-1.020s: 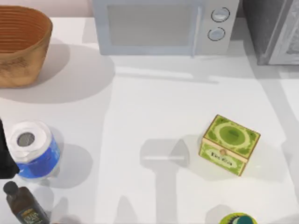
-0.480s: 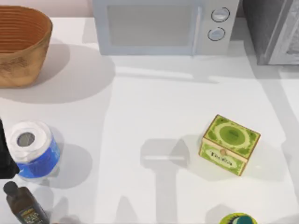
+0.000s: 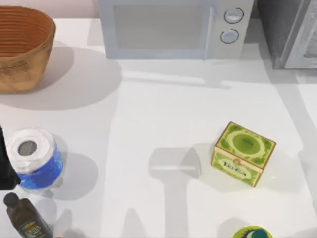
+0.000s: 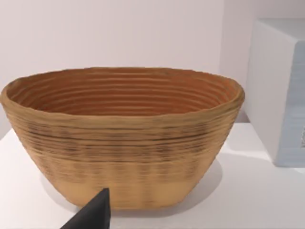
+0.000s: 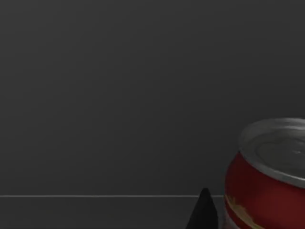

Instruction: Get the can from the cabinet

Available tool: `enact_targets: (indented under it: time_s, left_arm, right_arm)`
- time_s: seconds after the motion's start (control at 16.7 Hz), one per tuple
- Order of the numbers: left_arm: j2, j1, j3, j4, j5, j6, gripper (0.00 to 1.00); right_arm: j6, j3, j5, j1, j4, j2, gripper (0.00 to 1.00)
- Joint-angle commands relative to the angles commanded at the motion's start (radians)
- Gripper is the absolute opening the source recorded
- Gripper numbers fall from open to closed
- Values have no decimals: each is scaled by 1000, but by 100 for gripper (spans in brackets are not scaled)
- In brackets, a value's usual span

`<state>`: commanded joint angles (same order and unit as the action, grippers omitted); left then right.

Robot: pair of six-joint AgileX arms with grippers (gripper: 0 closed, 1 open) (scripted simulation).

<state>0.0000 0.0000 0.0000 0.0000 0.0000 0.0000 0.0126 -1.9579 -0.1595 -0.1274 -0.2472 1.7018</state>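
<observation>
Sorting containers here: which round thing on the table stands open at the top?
The woven basket at the table's far left; the dark bottle is capped.

Open tabletop [image 3: 163, 109] centre; tea box [image 3: 243, 153] right, paper roll [image 3: 34, 158] left

A white table [image 3: 163, 114] covers nearly the whole top view, smooth and bare between the objects standing on it. Along the upper edge of that frame, left of the microwave [image 3: 171, 27], a thin strip of pale pinkish wall [image 3: 59, 7] shows behind the table. The same wall [image 4: 109, 33] rises plain and unmarked across the upper part of the left wrist view, meeting the tabletop behind a woven basket [image 4: 121, 138]. Light falls from above and somewhat from the front, laying soft grey shadows on the table: a broad rounded one to the right of the basket [image 3: 22, 47] and long pale bands across the middle.
</observation>
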Motion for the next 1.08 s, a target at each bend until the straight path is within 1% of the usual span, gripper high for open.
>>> enact_targets:
  time_s: [0.48, 0.66, 0.96, 1.08]
  left_arm:
    - [0, 0, 0, 0, 0, 0, 100]
    - [0, 0, 0, 0, 0, 0, 100]
    - [0, 0, 0, 0, 0, 0, 100]
    - [0, 0, 0, 0, 0, 0, 100]
  right_arm:
    - [1, 6, -5, -9, -15, -17, 0]
    - [0, 30, -35, -45, -102, -118, 0]
    - [-1, 76, -113, -123, -302, -386, 0]
    - [-1, 86, -135, -144, -354, -441, 0]
